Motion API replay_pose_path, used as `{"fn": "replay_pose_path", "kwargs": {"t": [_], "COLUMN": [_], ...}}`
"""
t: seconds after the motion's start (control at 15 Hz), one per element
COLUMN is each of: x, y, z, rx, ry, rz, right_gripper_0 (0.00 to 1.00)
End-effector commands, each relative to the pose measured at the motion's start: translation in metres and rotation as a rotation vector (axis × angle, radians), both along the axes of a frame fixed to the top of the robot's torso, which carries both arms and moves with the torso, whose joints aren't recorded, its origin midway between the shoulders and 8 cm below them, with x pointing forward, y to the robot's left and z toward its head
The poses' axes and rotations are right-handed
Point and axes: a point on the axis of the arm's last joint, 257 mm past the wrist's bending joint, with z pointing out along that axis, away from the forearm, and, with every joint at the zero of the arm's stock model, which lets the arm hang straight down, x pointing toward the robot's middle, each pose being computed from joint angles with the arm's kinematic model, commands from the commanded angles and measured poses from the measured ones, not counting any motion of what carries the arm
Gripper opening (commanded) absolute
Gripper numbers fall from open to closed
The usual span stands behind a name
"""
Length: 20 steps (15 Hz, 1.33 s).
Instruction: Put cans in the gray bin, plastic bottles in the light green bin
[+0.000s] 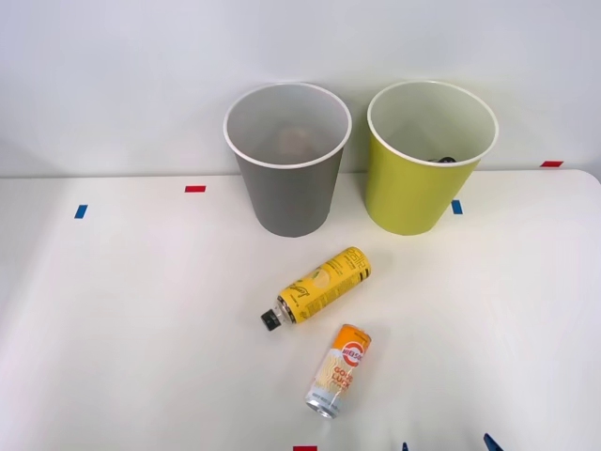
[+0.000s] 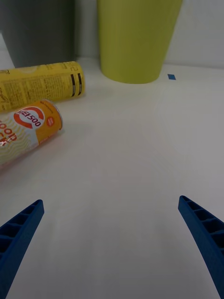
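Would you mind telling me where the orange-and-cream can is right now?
In the front view, the can lies on its side on the white table, just nearer the robot than the yellow bottle.

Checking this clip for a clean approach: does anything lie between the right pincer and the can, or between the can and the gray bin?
Nothing lies between the open right pincer and the can, just bare table. The plastic bottle lies on its side between the can and the gray bin, so a straight low path would meet it.
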Motion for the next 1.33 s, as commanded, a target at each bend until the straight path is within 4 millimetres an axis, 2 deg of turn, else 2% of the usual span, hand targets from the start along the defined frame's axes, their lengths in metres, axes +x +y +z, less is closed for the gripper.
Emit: {"fn": "replay_pose_path", "kwargs": {"t": [0.07,0.27,0.47,0.87,1.0,1.13,1.33], "x": [0.010,0.023,0.040,0.052,0.055,0.055,0.052], "y": [-0.002,-0.005,-0.003,0.010,0.009,0.000,0.008], "z": [0.016,0.018,0.029,0.068,0.077,0.076,0.069], "rx": [-0.015,0.012,0.129,0.371,0.382,0.346,0.396], "ry": [-0.040,0.024,0.128,0.272,0.278,0.290,0.359], "rz": [-0.002,-0.016,-0.043,-0.007,0.032,0.073,0.125], "right_gripper_0": [1.00,1.00,1.00,1.00,1.00,1.00,1.00]}}
